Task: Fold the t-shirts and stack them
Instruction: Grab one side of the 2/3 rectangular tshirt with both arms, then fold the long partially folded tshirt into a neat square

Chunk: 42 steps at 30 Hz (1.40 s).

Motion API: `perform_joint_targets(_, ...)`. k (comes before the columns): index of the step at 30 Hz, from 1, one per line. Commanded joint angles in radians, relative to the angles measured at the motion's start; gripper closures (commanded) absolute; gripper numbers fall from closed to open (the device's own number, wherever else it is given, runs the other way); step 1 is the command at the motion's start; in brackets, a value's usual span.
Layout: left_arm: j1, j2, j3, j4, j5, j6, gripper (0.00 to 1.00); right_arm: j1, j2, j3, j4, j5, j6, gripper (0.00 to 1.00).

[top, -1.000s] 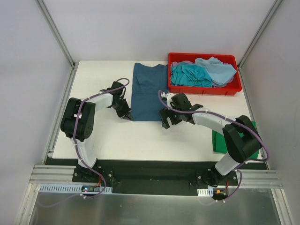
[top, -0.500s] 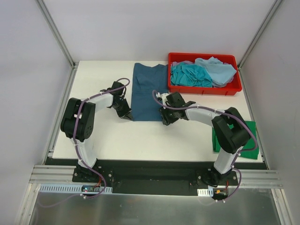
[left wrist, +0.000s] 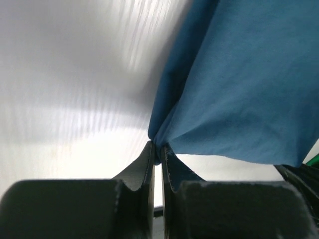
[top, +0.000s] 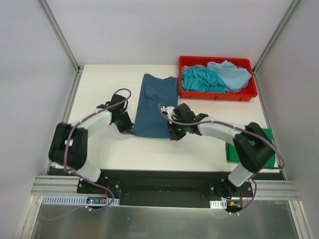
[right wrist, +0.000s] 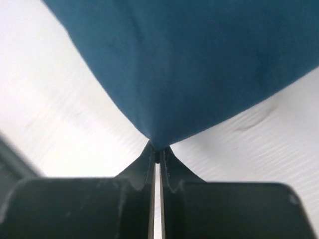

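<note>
A dark teal-blue t-shirt (top: 157, 102) lies folded into a long strip on the white table (top: 199, 144), running from the back edge toward the middle. My left gripper (top: 130, 130) is shut on its near left corner (left wrist: 158, 140). Across the strip, my right gripper (top: 172, 133) is shut on the near right corner (right wrist: 157, 142). Both corners are pinched at the fingertips, and the cloth fans out from them. Turquoise and pale blue t-shirts (top: 214, 77) lie heaped in the red bin (top: 218, 94). A folded bright green t-shirt (top: 232, 149) rests at the table's right edge, partly hidden by my right arm.
The red bin stands at the back right corner. Grey walls and metal posts (top: 60, 35) close in the table on the left, right and back. Bare table shows on the left (top: 94, 82) and near the front edge.
My right gripper has moved left to the shirt's near right corner and shut on it. Both arms have drawn the near edge of the shirt toward the front.
</note>
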Motion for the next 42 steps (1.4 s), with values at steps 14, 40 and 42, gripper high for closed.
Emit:
perform_joint_targets(14, -0.007, -0.759, -0.075, -0.236, -0.087, -0.005, 1.00, 0.142, -0.492, -0.026, -0.245, -0.510, 0.333, 1.00)
perform_joint_targets(40, -0.012, 0.044, 0.497, -0.108, -0.061, 0.076, 1.00, -0.346, -0.279, 0.012, -0.238, -0.428, 0.283, 1.00)
perform_joint_targets(42, -0.015, 0.133, 0.548, -0.108, -0.046, 0.090, 1.00, -0.372, -0.246, 0.003, -0.195, -0.383, 0.292, 1.00)
